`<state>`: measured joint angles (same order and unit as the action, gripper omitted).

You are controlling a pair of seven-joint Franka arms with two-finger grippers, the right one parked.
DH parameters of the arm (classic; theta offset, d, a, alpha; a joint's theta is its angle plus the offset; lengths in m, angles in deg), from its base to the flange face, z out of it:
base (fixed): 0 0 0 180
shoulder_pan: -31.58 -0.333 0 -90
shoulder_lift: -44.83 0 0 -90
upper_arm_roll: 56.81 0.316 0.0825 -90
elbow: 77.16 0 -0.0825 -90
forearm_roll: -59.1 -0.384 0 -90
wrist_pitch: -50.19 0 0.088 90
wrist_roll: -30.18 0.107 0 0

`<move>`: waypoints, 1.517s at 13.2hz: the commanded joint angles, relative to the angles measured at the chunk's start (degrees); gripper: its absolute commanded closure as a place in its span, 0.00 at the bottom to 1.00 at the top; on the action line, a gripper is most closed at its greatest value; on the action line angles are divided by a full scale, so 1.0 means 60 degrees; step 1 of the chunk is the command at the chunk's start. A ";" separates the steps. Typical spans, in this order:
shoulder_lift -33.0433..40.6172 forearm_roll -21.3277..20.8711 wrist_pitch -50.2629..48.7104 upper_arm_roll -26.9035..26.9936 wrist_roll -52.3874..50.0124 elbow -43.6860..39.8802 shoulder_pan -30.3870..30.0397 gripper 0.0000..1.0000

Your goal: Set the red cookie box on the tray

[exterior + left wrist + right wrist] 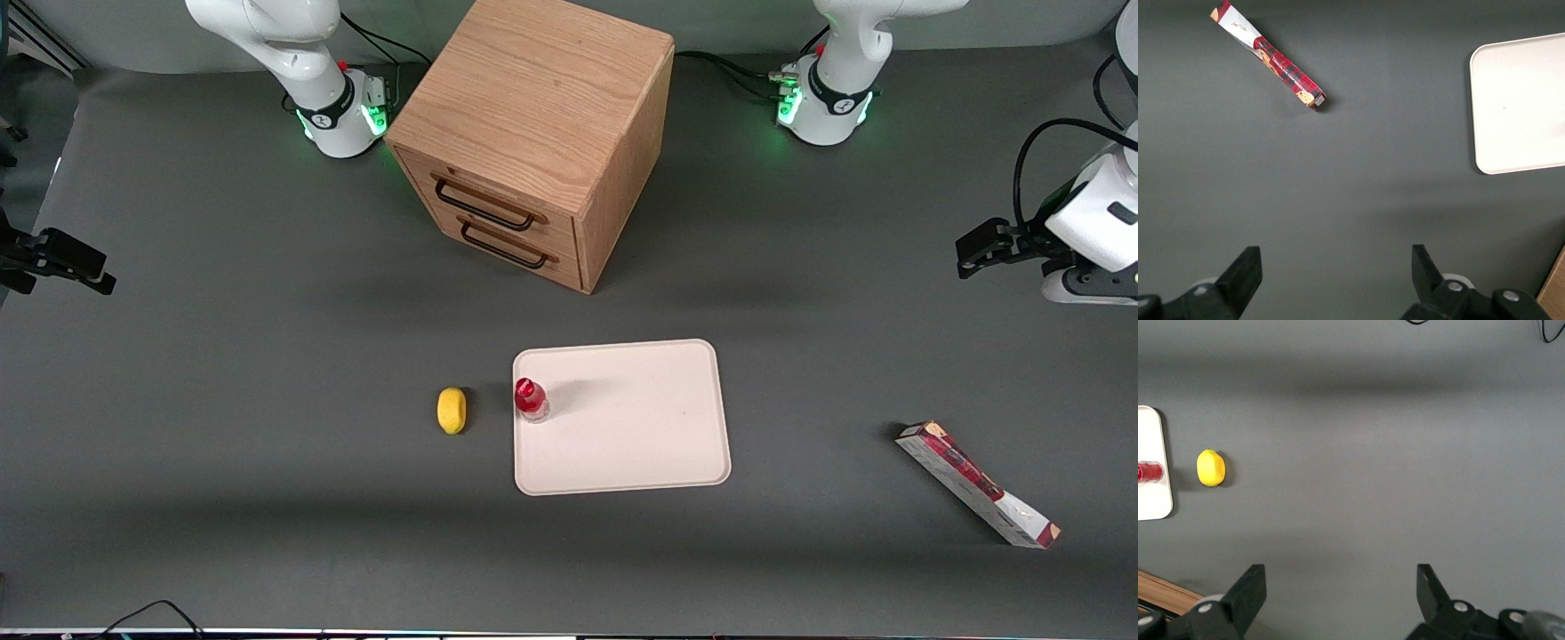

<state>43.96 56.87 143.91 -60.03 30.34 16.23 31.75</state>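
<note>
From the front we see the red cookie box [976, 484] lying flat on the table [222, 373], at about four o'clock from the tray [631, 427], well apart. A small bottle [531, 399] stands on the tray, a lemon [452, 410] just beside it. The gripper [973, 250] hovers toward the working arm's end. From its wrist, we see the gripper [1336, 270] spread wide, holding nothing, the box [1267, 54] and tray [1518, 107] both apart from it.

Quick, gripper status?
Gripper: open, empty, high above bare table; cookie box untouched, off the tray.
</note>
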 commanded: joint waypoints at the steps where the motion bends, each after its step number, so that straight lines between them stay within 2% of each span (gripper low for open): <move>1: -0.0059 -0.0142 -0.0268 0.0069 0.0075 -0.0213 0.0117 0.00; 20: -0.0293 -0.0142 -0.0225 0.0098 -0.0363 -0.0183 0.0045 0.00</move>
<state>43.19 56.86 143.27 -59.90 29.81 16.11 31.87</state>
